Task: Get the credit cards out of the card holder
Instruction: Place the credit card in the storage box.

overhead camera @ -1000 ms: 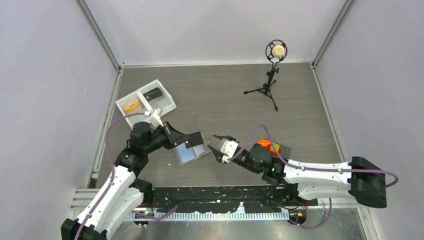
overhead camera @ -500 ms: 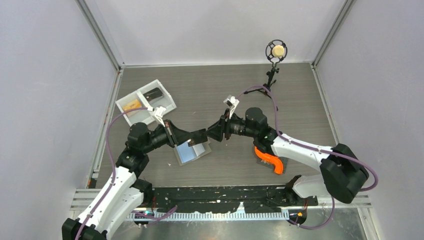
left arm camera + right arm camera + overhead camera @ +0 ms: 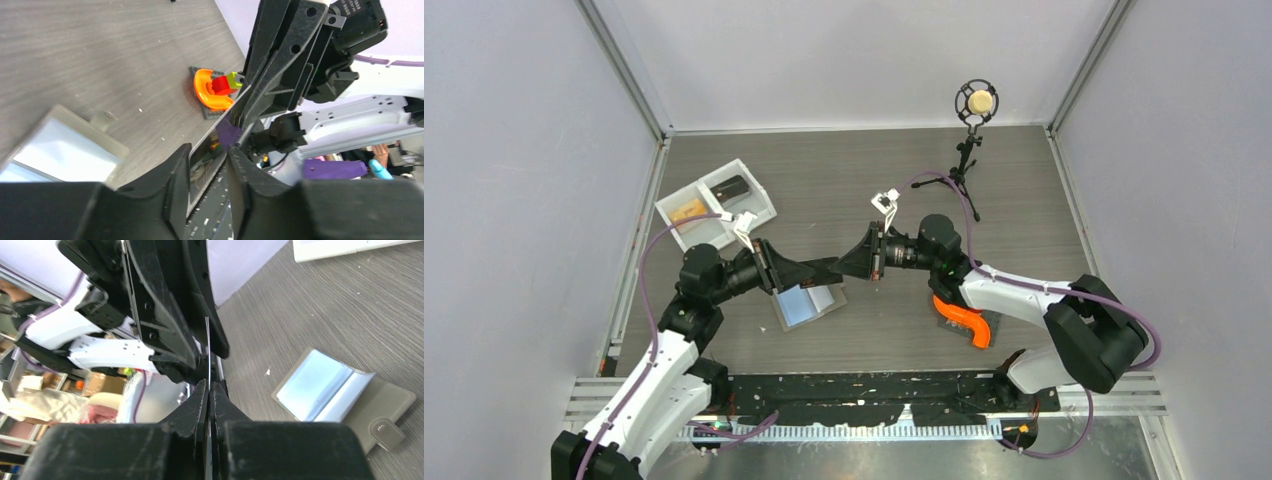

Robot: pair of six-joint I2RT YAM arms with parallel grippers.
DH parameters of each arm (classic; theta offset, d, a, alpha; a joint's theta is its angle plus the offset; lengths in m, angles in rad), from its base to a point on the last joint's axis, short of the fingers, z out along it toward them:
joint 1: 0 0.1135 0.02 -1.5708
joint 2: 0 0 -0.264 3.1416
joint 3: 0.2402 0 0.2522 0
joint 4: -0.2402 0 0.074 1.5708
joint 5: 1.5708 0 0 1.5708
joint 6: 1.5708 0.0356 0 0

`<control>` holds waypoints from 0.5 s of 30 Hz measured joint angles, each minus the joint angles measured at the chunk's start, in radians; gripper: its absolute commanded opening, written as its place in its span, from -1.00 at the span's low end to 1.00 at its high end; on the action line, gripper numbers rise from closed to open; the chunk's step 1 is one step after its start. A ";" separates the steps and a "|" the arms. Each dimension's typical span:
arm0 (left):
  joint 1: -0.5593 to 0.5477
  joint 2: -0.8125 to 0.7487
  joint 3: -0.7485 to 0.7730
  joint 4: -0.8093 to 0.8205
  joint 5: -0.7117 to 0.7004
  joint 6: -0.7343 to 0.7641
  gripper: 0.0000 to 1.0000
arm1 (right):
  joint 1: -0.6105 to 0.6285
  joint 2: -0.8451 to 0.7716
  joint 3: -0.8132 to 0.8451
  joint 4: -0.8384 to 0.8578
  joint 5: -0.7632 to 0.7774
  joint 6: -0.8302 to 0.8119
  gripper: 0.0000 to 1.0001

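Note:
The card holder (image 3: 809, 303) lies open on the table, its light blue panel up; it also shows in the left wrist view (image 3: 65, 150) and the right wrist view (image 3: 325, 387). A dark card (image 3: 829, 267) hangs in the air just above it, between my two grippers. My right gripper (image 3: 846, 264) is shut on the card, which shows edge-on (image 3: 207, 347) between its closed fingers (image 3: 209, 384). My left gripper (image 3: 814, 270) faces it with its jaws apart (image 3: 209, 149); the card (image 3: 207, 160) rests against one finger. An orange card (image 3: 689, 211) and a dark card (image 3: 731, 186) lie in the tray.
The white two-compartment tray (image 3: 759, 203) stands at the back left. A microphone on a tripod (image 3: 969, 150) stands at the back right. An orange toy piece on a small baseplate (image 3: 962, 320) lies under the right arm; it also shows in the left wrist view (image 3: 212, 90).
My right arm turned its gripper near the middle, met the left gripper and closed on the dark card. The left gripper stayed almost in place above the wallet.

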State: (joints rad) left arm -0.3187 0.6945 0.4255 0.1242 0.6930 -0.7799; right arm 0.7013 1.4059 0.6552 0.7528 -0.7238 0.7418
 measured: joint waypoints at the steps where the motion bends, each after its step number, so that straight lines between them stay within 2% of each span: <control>1: 0.000 0.001 0.000 -0.006 0.007 -0.004 -0.21 | -0.004 0.004 -0.006 0.028 -0.006 0.022 -0.89; 9: 0.000 0.015 0.001 -0.002 0.054 -0.054 -0.27 | -0.080 0.031 -0.020 0.189 -0.039 0.145 -0.90; 15: 0.010 0.023 0.001 0.025 0.060 -0.102 -0.15 | -0.082 0.047 -0.020 0.229 -0.072 0.172 -0.89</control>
State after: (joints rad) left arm -0.3084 0.7177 0.4263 0.1493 0.7528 -0.8818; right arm 0.6193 1.4532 0.6353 0.9813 -0.7956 0.9142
